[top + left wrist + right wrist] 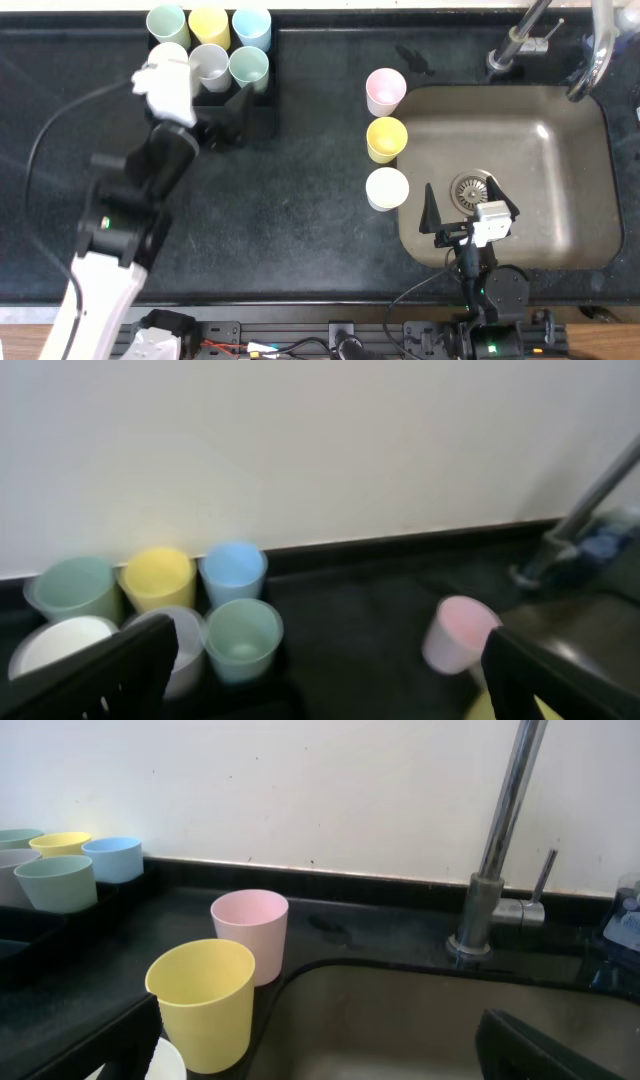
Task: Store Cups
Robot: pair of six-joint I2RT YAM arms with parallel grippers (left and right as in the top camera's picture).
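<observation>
So the pink cup (385, 90), yellow cup (386, 139) and white cup (386, 188) stood upright in a row on the desk (300, 220) along the rim of the sink (560, 160). The right tool (465, 202), spread and empty over the sink, was way nearer them than the left tool (230, 120), also spread, by the rack (262, 118)

I'm looking at a kitchen. A dark worktop (300, 230) holds a sunken metal sink (560, 150) with a drain (470, 188) and tall faucet (505, 830). A white wall (300, 780) stands behind, with drinking cups (386, 138) alongside.
</observation>
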